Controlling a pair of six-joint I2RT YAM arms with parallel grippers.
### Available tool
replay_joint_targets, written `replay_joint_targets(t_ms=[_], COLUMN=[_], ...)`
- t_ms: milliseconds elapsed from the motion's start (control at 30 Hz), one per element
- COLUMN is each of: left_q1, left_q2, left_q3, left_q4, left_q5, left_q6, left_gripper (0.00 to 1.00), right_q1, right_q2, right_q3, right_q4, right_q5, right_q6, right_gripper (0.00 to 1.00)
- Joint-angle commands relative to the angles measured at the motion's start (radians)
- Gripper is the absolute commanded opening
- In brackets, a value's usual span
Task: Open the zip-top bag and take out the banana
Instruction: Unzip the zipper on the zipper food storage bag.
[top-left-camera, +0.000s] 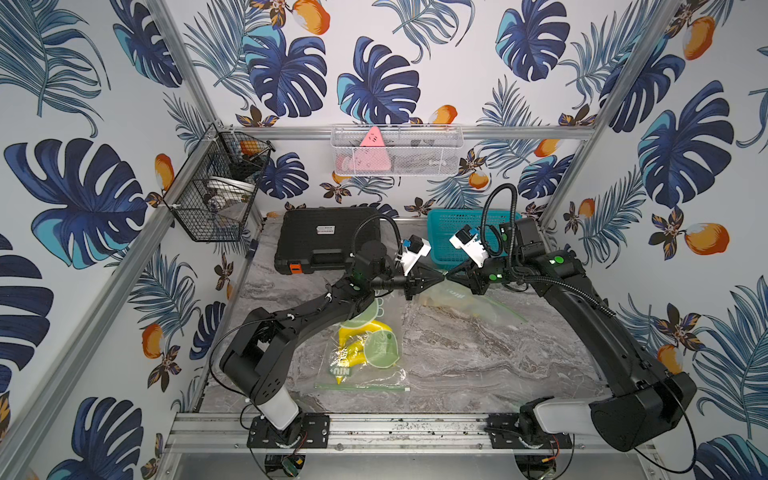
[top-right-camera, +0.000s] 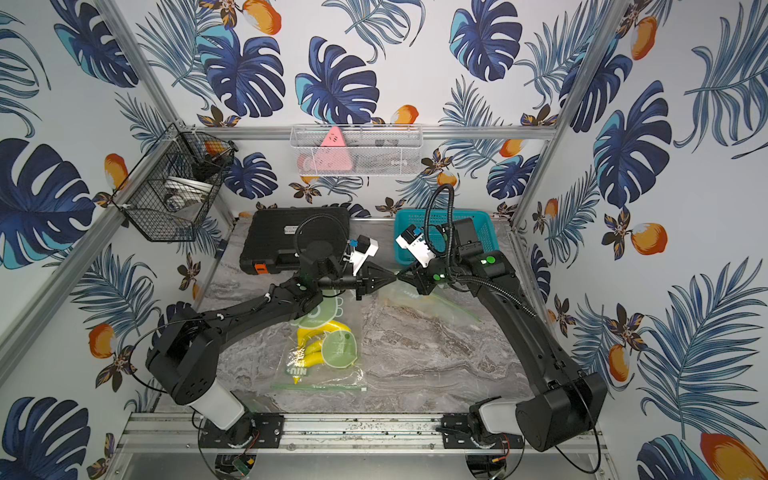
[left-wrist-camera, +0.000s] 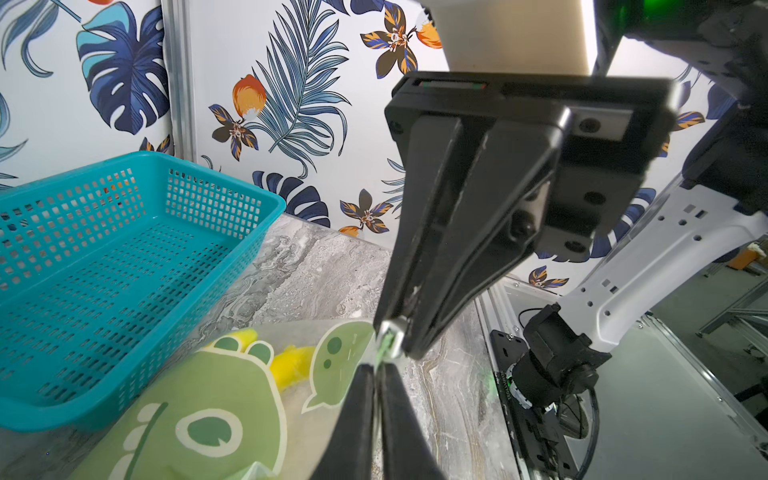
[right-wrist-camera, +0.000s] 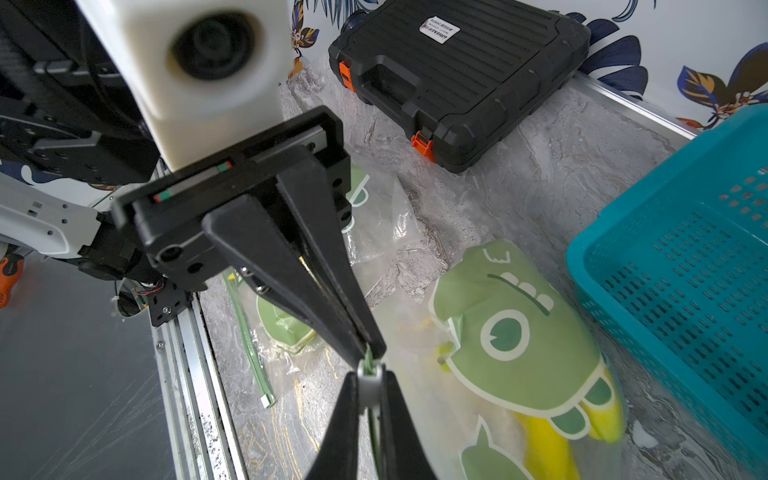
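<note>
Okay, opening step: left end effector (top-left-camera: 441, 279) is clamping the zip-top bag (top-left-camera: 469, 307) by its zip edge, right end effector (top-left-camera: 449, 276) is pinching the slider (right-wrist-camera: 369, 384), tips meeting centre-frame. Bag is trailing lower right of them, banana (right-wrist-camera: 538, 446) inside. Next, I'm guessing: dragging the slider away, left anchoring.

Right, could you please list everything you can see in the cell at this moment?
held bag: one, clear with green print, between the grippers
flat bag: one, same print, table front
held bag's banana: yellow, count unclear
flat bag's bananas: yellow, count unclear
case: one, black, back left
basket: one, teal, back right
wire basket: one, black, left wall
mesh tray: one, white, back wall
pink triangle: one, in mesh tray
table: grey marble
left gripper: shut on held bag's zip edge
right gripper: shut on slider
</note>
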Motion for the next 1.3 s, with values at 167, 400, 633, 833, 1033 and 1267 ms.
replay_joint_targets(t_ms=[167, 400, 633, 833, 1033, 1267], left_q1=[-0.004, 0.012, 0.043, 0.072, 0.149, 0.172], left_q2=[0.008, -0.012, -0.015, -0.022, -0.042, -0.029], left_q3=[0.020, 0.003, -0.022, -0.026, -0.042, -0.054], left_q4=[0.050, 0.075, 0.150, 0.185, 0.195, 0.224], left_q5=[0.007, -0.042, -0.075, -0.080, -0.080, -0.109], left_q6=[-0.019, -0.027, -0.086, -0.110, -0.134, -0.151], left_gripper=[0.00, 0.00, 0.00, 0.00, 0.00, 0.00], right_q1=[0.000, -0.005, -0.024, -0.029, -0.085, -0.090], right_q2=[0.000, -0.028, -0.062, -0.084, -0.154, -0.305], right_q3=[-0.001, -0.065, -0.106, -0.144, -0.216, -0.322], right_q4=[-0.007, -0.019, -0.020, -0.035, -0.114, -0.185], right_q5=[-0.005, 0.040, 0.054, 0.113, 0.186, 0.229], right_q6=[0.001, 0.001, 0.007, 0.002, 0.036, 0.148], right_gripper=[0.07, 0.07, 0.07, 0.07, 0.07, 0.08])
